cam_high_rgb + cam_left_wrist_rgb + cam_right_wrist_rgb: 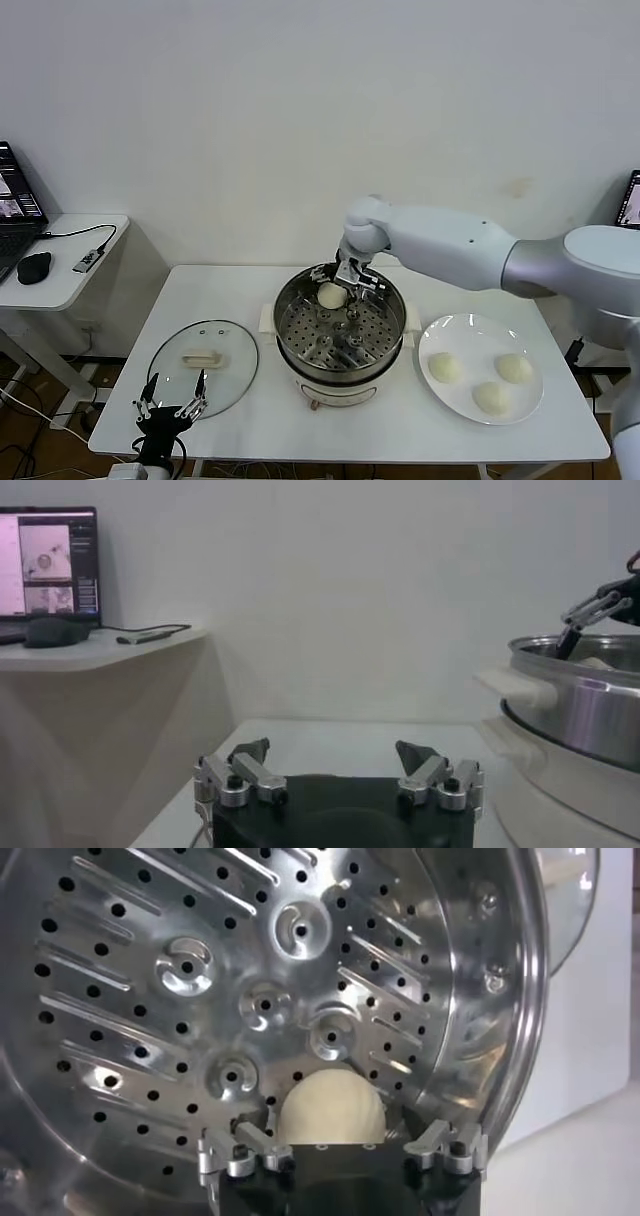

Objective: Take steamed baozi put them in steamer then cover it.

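Note:
The steamer stands at the table's middle, a shiny pot with a perforated tray. One baozi lies on the tray at the far side. My right gripper reaches down into the pot right over it, open, its fingers spread to either side of that baozi with gaps showing. Three more baozi lie on the white plate to the right. The glass lid lies flat to the steamer's left. My left gripper waits open and empty at the table's front left edge.
A side table at the far left carries a laptop, a mouse and a cable. The steamer's wall and cream handle rise to one side of my left gripper. A white wall stands behind the table.

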### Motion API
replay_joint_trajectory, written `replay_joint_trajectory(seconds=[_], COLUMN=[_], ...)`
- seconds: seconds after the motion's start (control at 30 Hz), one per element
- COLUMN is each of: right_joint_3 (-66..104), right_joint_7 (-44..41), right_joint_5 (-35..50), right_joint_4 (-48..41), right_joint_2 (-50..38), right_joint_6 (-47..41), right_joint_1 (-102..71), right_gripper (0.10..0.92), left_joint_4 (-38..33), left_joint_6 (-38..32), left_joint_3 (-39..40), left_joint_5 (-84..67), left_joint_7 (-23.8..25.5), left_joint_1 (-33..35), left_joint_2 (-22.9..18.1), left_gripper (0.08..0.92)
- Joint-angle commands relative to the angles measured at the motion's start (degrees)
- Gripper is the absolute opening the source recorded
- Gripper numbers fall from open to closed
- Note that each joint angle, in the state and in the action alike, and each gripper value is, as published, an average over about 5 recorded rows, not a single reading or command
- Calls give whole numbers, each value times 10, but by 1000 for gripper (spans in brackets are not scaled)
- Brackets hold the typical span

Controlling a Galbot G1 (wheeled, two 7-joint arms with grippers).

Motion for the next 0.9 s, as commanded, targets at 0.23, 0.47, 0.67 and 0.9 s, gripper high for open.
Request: replay_joint_trajectory(seconds=[0.23, 0.47, 0.67, 0.9], right_joint_3=[-39, -53, -34, -7], right_joint_7=[-67, -73, -64, -52], right_joint_5=[242, 240, 209, 163], right_joint_4=[227, 301, 328, 324], right_joint_2=[-190, -334, -435, -482], right_joint_6=[-240, -341, -408, -413], right_joint_1=[156, 181, 146, 50], right_gripper=[823, 823, 823, 823], left_joint_4=[-23, -31, -28, -27], left_joint_6=[9, 13, 13, 13], left_joint_3=[2, 8, 6, 6], left_joint_5=[0, 3, 2, 3], left_joint_7=[0, -1, -1, -1], left_joint_1=[6, 7, 6, 7], left_joint_2=[5, 8, 16, 18], left_gripper=[823, 823, 823, 823])
